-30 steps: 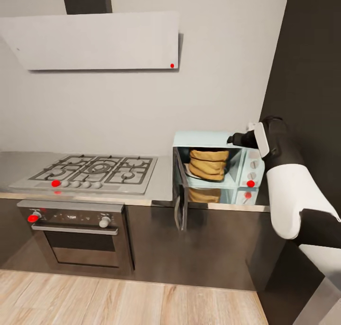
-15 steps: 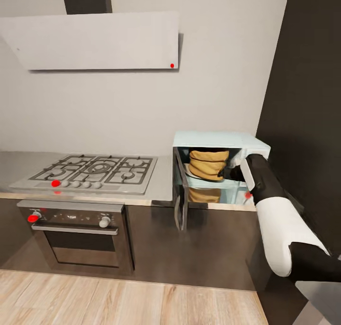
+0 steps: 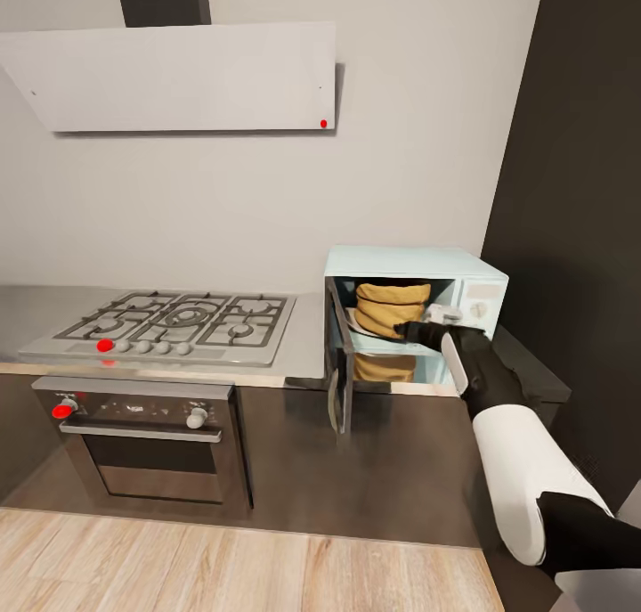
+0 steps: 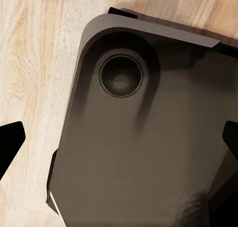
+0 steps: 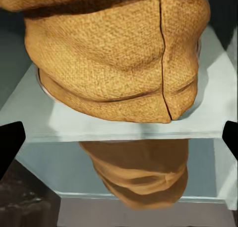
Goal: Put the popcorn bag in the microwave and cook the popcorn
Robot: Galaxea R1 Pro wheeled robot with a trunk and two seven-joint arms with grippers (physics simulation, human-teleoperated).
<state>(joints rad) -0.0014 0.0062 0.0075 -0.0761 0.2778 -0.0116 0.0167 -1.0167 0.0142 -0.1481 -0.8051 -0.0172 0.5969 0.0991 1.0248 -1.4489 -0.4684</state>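
Right wrist: popcorn bag (image 5: 116,58) top cropped.

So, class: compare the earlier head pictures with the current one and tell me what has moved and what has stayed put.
The right hand has come down from beside the top right corner of the pale mint-blue microwave to the front of its open cavity, just short of the squat tan-yellow popcorn bag. Nothing was grasped or released. The bag stays inside on its plate, the microwave door stays open, and the gas hob is unchanged.
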